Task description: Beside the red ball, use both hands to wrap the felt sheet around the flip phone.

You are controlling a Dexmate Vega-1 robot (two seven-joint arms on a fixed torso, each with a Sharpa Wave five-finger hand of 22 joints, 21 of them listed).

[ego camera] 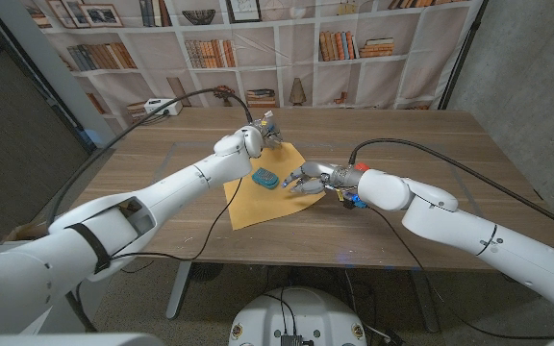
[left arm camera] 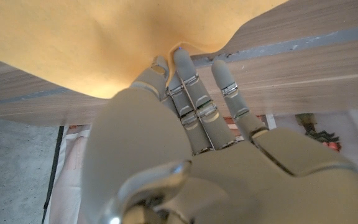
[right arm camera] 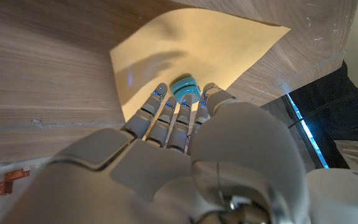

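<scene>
— Fingers (left arm camera: 185,68) of the robot's left hand (ego camera: 263,132) reach nearly straight to the far corner of the tan rectangular felt sheet (ego camera: 258,197) on the wooden table (ego camera: 431,144), their tips at its lifted edge; whether they pinch it I cannot tell.

— And the right hand (ego camera: 311,180)?

— Its fingers (right arm camera: 163,118), extended side by side and slightly bent, hover over the felt's right edge, tips just beside the small teal flip phone (ego camera: 265,178), which lies on the felt between both hands. It grips nothing that I can see.

— What about the red ball (ego camera: 362,166)?

— Mostly hidden behind the right wrist; only a red sliver shows. The phone's near side is cut off by fingertips in the right wrist view.
</scene>
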